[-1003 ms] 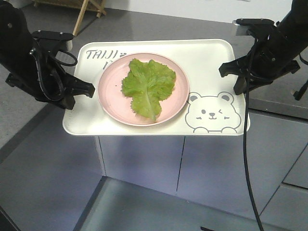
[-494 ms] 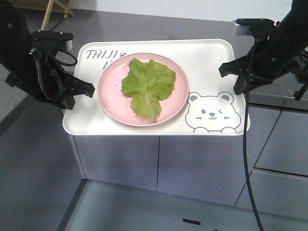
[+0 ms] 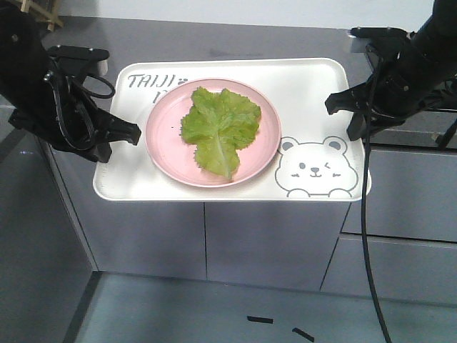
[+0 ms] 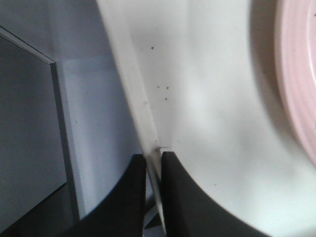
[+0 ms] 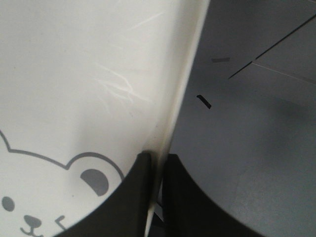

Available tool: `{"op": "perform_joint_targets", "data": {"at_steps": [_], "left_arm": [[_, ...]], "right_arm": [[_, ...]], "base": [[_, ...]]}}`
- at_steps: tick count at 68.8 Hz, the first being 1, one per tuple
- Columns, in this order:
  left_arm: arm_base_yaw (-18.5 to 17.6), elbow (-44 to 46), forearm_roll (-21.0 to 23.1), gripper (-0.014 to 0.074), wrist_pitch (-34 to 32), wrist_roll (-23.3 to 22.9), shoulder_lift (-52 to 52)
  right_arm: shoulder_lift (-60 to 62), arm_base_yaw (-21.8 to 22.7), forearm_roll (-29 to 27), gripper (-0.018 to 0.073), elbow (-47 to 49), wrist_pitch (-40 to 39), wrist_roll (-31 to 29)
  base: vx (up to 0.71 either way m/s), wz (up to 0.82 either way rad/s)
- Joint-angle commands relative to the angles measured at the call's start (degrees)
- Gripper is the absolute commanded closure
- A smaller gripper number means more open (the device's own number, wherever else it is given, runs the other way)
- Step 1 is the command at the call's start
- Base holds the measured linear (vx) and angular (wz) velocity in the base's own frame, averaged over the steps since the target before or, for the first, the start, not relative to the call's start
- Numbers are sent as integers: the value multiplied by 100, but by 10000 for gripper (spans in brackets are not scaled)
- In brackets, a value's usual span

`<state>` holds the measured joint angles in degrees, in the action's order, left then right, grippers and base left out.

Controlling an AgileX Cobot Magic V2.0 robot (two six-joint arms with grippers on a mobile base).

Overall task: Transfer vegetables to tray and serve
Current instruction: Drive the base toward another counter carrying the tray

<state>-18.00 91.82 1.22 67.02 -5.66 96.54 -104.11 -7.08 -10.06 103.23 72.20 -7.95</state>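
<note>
The pink plate [image 3: 168, 153] covers nearly all the lettering [image 3: 152, 81] under "TAIJI" on the tray [image 3: 314, 93].

The tray [image 3: 307, 93] looks like smooth cream plastic with a soft sheen. It is finely scratched near its 3 o'clock rim and speckled with dark dots near 9 o'clock. The pink plate [image 3: 163, 139] seems smooth plastic, faintly ridged at the rim. The lettuce leaf [image 3: 218, 128] is crinkled, matt green. The left gripper [image 4: 153, 165] and right gripper [image 5: 157, 165] have matt black fingers. The cabinet fronts [image 3: 271, 243] are smooth satin grey.
</note>
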Motion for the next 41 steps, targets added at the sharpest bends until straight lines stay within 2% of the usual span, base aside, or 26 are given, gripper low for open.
{"op": "perform_joint_targets", "data": {"at_steps": [1,41], "left_arm": [[-107,168,509,602,-429,155,-285],[-107,168,509,602,-429,155,-285]], "right_arm": [[336,-77,-551,568,165,106,-241],[336,-77,-551,568,165,106,-241]], "base": [[-3,-17],[0,-5]]}}
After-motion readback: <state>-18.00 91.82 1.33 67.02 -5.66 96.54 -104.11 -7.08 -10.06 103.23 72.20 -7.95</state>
